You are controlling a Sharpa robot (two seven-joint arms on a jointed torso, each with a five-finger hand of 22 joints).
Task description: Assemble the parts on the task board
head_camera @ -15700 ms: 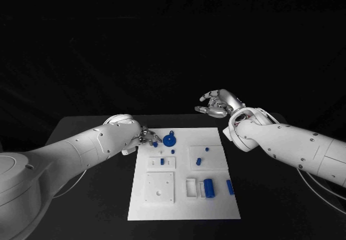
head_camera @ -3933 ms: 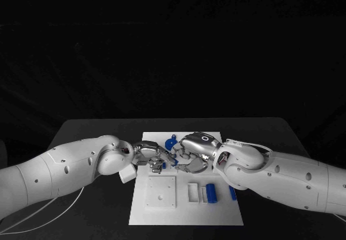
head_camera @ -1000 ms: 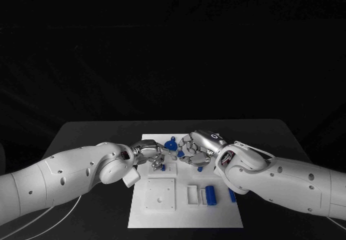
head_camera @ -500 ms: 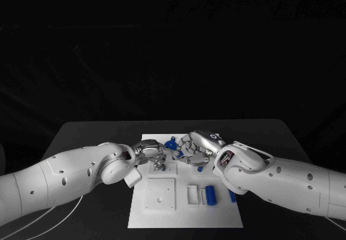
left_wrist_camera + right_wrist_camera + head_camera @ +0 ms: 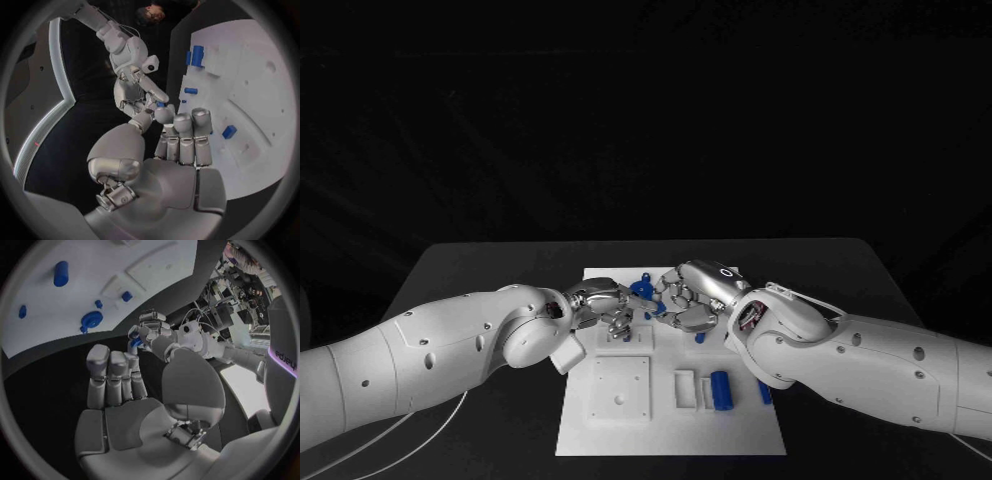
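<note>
Hands meet over the far half of the task board (image 5: 668,420), the white plate at the middle of the black table (image 5: 473,265). The left hand (image 5: 600,303) has its fingers bunched downward over a small raised white block (image 5: 626,337) on the board; from the right wrist view, a small blue part (image 5: 135,342) sits pinched at the left hand's fingertips (image 5: 139,336). The right hand (image 5: 687,297) faces it just beside, fingers curled in; the left wrist view shows a bit of blue (image 5: 160,104) at its fingertips too, but whether it grips that piece or merely touches it I cannot tell. The head view hides both fingertips behind the knuckles, while it lays out the near parts: a blue cylinder (image 5: 720,390) in a white holder and a blue bar (image 5: 763,390) beside it. The blue disc-shaped part (image 5: 91,319) stands on the board's far end, apart from both hands. Compared with half a second ago, the hands have barely shifted; against the frame nearly four seconds back, both have risen slightly and drawn toward the board's far end.
</note>
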